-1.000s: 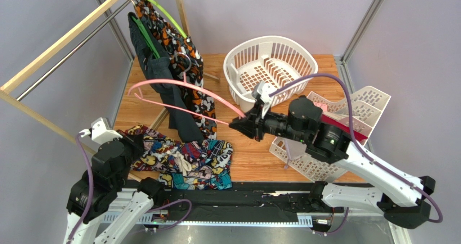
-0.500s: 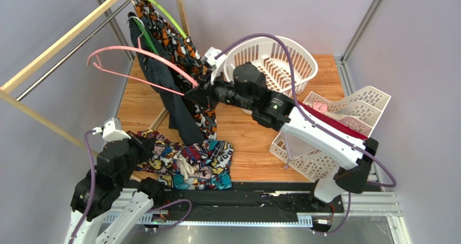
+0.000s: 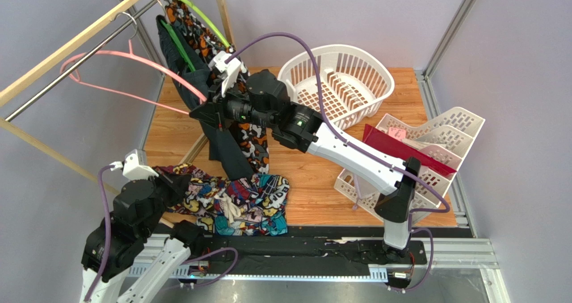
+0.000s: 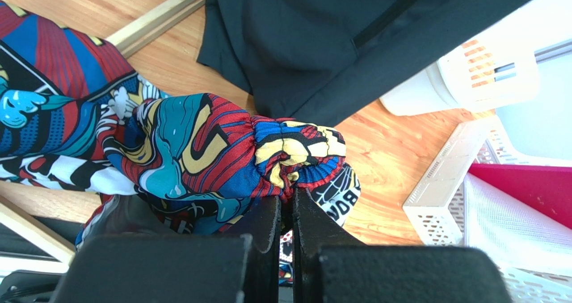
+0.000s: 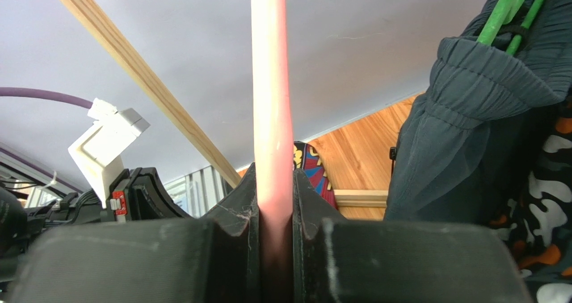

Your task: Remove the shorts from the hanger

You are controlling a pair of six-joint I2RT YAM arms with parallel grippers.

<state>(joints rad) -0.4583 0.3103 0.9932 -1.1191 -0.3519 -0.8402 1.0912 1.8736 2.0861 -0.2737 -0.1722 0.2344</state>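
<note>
The shorts (image 3: 235,202) are seen heaped on the near left of the desk (image 3: 315,175), a fold pinched in the closed left hand (image 4: 285,199), while the pink hanger (image 3: 114,92) is held aloft, clamped in the right hand (image 3: 201,110).
</note>
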